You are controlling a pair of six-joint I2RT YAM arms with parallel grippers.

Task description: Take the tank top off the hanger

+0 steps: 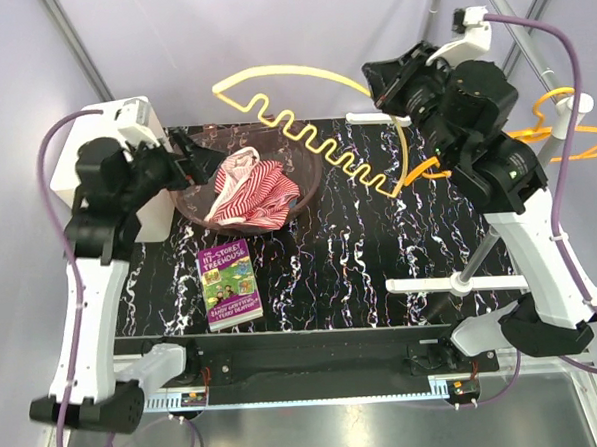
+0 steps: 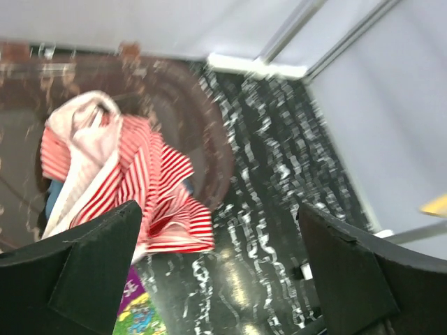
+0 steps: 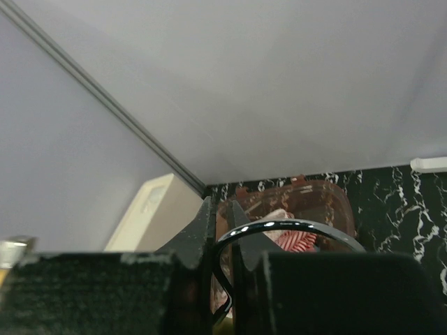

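Observation:
The red-and-white striped tank top (image 1: 252, 191) lies crumpled in a brown bowl (image 1: 311, 173) at the back left of the table, off the hanger. My left gripper (image 1: 195, 159) hovers at the bowl's left rim, open and holding nothing. In the left wrist view the tank top (image 2: 133, 181) lies just beyond its wide-apart fingers (image 2: 84, 272). My right gripper (image 1: 379, 84) is raised at the back and shut on the dark hook (image 3: 293, 227) of the bare yellow hanger (image 1: 304, 133), which hangs out over the table to the left.
A picture book (image 1: 229, 282) lies in front of the bowl. A white box (image 1: 133, 122) stands at the back left corner. A white rack (image 1: 462, 280) stands on the right, with an orange hanger (image 1: 564, 129) beyond it.

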